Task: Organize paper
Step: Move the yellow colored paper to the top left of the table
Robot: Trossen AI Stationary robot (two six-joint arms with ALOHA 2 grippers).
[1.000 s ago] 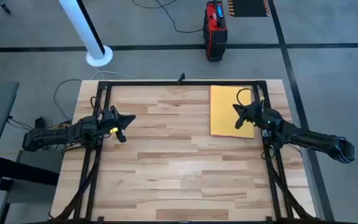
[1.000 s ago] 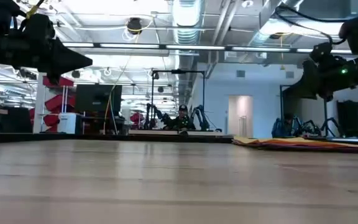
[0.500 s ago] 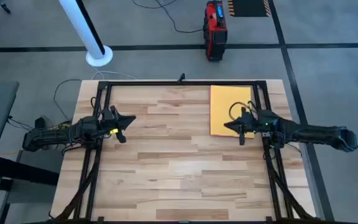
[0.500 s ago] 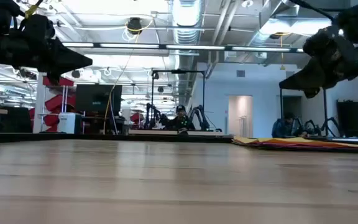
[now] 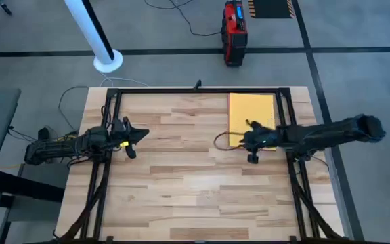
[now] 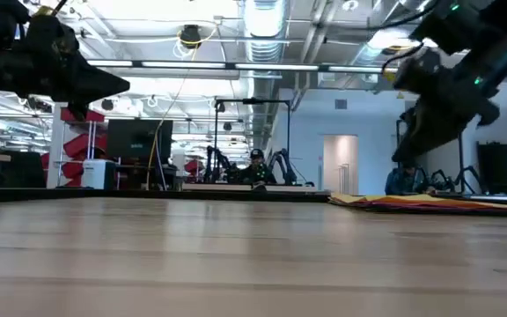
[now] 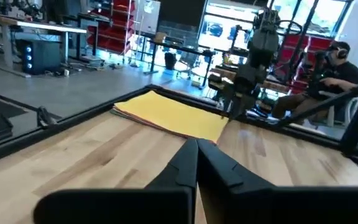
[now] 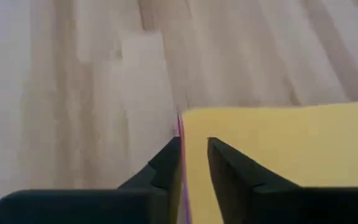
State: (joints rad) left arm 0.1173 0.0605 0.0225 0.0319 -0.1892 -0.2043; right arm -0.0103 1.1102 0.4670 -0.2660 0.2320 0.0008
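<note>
One stack of paper [image 5: 252, 119] lies at the wooden bench's [image 5: 181, 176] far right.
Right pincer [image 5: 244, 142] hovers narrow at its near corner; left pincer [image 5: 143, 135] closed; workshop behind.

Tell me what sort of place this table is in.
Probably a robotics lab or workshop: other robot arms on benches behind the wooden table, red storage racks, exposed ceiling ducts, and a seated person.
</note>
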